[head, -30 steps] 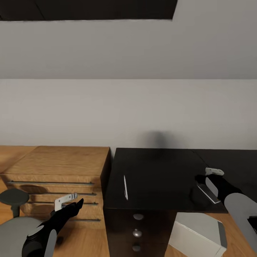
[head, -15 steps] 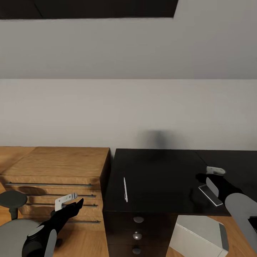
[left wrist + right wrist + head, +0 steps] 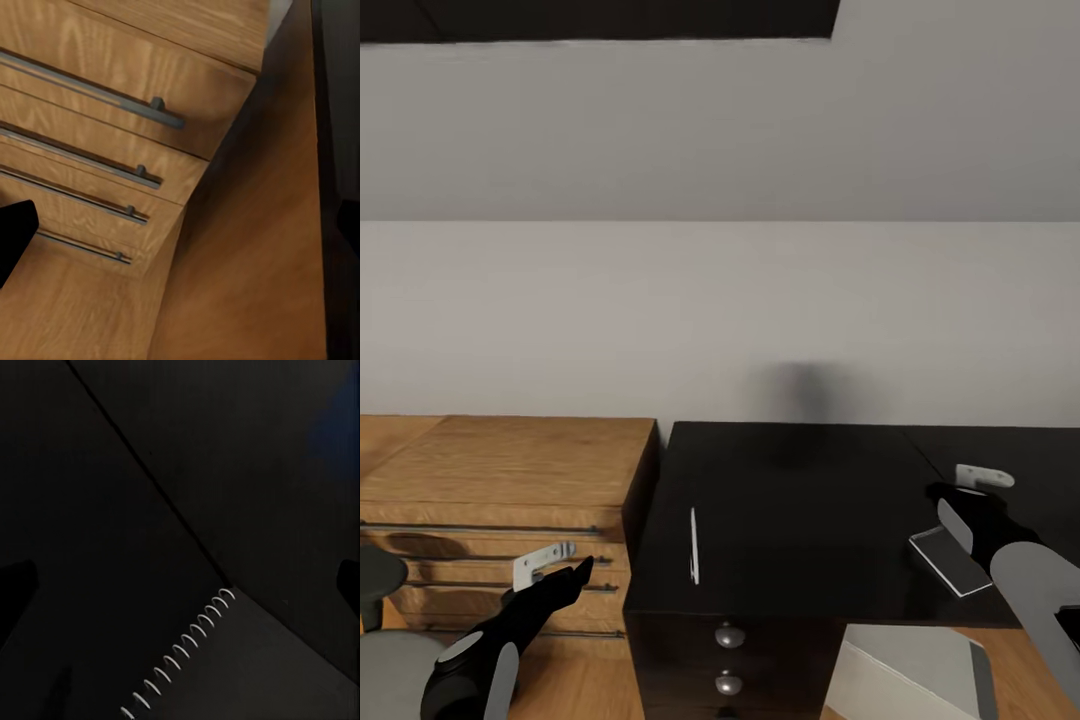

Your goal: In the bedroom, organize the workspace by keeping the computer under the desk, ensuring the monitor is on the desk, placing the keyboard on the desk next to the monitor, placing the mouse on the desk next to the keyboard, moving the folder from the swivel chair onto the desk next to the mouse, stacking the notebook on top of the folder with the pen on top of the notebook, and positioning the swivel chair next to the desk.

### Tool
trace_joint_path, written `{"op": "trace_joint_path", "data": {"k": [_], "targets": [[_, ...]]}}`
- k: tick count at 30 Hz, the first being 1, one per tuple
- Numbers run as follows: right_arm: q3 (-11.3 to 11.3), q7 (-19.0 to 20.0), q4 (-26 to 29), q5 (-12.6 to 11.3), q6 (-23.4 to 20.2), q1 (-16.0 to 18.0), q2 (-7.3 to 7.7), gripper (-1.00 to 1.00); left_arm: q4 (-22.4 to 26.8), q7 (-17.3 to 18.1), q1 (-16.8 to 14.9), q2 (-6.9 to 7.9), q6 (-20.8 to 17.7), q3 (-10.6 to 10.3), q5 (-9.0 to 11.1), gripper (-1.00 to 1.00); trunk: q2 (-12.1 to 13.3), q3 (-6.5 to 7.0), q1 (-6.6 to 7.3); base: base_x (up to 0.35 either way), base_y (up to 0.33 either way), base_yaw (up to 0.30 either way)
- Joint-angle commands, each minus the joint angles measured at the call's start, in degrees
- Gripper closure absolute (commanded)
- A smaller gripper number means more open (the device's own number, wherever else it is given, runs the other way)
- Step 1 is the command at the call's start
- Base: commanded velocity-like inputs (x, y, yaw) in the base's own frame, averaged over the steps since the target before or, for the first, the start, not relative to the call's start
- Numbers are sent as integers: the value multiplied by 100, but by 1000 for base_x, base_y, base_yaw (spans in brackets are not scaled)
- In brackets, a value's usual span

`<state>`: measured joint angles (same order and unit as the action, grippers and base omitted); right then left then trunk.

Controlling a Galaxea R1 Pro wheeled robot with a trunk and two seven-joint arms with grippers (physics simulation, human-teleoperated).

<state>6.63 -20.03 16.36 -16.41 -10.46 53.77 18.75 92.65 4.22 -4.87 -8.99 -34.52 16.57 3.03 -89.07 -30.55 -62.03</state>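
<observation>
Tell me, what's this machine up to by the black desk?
A two-armed robot stands facing the desk, tidying a workspace. Its right gripper hovers over the desk's right part, above a dark spiral-bound notebook. A thin pale pen lies alone on the desktop nearer the left edge. The left gripper hangs low in front of a wooden dresser, holding nothing. A grey computer sits under the desk.

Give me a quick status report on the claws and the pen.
Left claw open, by the wooden dresser. Right claw open over the desk. Pen lies untouched near desk's front edge.
</observation>
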Motion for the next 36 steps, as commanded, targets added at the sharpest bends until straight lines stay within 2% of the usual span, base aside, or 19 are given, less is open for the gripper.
{"op": "trace_joint_path", "data": {"k": [1,14,21,33,36], "targets": [[49,-54,10,-47,-27,2,5,-100,7,25,-5,-7,-36,18,31,-100,-3,-6,0,33,-39,0],[49,-118,-7,-47,-13,2,5,-100,7,26,-5,0,-29,31,31,-100,-3,-6,0,135,-9,0],[44,-96,-10,-56,-213,2,20,-100,7,26,-5,4,-36,40,31,-100,-3,-6,0,49,0,0],[12,-74,-74,-100,-369,2,235,-100,15,37,-5,27,-30,113,44,-100,-3,-6,0,6,0,0],[9,-43,-81,-104,-379,2,253,-100,15,36,-5,28,-30,116,46,-100,-124,-60,-66,0,0,0]]}}
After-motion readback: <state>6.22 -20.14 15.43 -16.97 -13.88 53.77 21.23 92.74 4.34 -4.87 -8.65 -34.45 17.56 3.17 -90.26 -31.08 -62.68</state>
